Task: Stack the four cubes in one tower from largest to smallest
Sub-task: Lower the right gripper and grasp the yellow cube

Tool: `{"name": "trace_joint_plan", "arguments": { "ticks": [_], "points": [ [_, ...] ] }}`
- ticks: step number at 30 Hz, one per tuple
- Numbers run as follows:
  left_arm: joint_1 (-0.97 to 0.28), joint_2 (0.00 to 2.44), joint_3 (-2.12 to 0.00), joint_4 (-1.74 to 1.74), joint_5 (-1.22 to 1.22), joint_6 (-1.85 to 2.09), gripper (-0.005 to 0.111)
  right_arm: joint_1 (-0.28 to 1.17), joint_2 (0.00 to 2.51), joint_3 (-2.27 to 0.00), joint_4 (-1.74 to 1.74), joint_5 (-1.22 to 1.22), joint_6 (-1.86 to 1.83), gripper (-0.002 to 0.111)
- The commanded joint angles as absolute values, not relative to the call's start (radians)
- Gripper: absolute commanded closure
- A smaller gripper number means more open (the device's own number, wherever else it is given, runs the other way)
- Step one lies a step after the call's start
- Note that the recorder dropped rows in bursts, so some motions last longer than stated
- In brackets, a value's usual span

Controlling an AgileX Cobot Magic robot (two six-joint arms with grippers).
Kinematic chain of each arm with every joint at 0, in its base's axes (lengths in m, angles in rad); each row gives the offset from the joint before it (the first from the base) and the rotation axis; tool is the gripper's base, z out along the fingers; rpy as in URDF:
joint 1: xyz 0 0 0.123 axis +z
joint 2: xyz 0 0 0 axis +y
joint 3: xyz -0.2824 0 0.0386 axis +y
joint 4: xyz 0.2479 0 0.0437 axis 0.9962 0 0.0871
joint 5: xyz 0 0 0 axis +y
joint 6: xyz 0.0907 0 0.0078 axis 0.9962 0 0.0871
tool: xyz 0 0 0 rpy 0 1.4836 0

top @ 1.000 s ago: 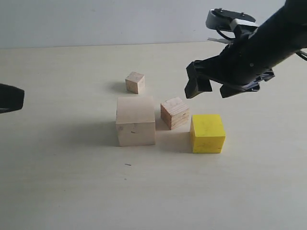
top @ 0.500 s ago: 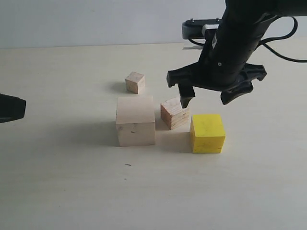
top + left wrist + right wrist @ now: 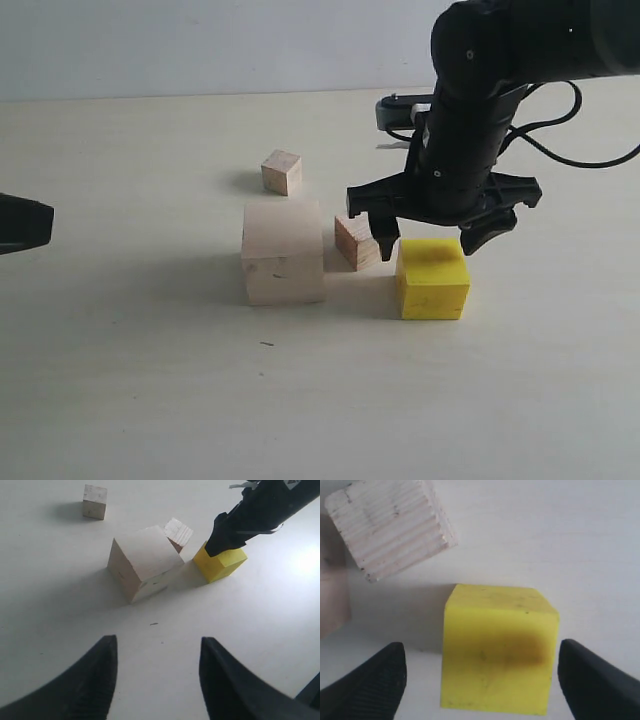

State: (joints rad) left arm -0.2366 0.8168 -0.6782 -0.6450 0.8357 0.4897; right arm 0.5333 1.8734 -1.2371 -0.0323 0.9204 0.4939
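Right wrist view showed the right tool [image 3: 480,677] spread wide and empty, the yellow cube [image 3: 497,650] centred between its jaws on the tabletop [image 3: 545,540], just beside the grained cube [image 3: 390,527]. The left tool [image 3: 157,680] hung open, well apart from it, so the right arm was nearer.

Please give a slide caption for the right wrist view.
Open right gripper poised over the yellow cube, grained wood cube nearby.

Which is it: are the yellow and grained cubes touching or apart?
Apart. The right wrist view shows bare table between yellow cube and grained cube.
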Motion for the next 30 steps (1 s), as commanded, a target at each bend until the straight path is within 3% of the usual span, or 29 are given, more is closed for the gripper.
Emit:
{"name": "trace_joint_plan", "arguments": {
  "ticks": [1, 12, 27, 30],
  "points": [
    [-0.235, 0.811, -0.675, -0.645, 0.823, 0.492, 0.056, 0.535, 1.891, -1.243, -0.079, 0.907, 0.528, 0.030],
    [-0.235, 0.811, -0.675, -0.645, 0.820, 0.495, 0.056, 0.535, 1.921, -1.243, -0.108, 0.904, 0.552, 0.031],
    [-0.235, 0.811, -0.675, -0.640, 0.821, 0.497, 0.056, 0.535, 1.908, -1.243, -0.106, 0.949, 0.491, 0.105],
    [-0.235, 0.811, -0.675, -0.638, 0.819, 0.497, 0.056, 0.535, 1.865, -1.248, -0.108, 0.977, 0.487, 0.108]
  ]
}}
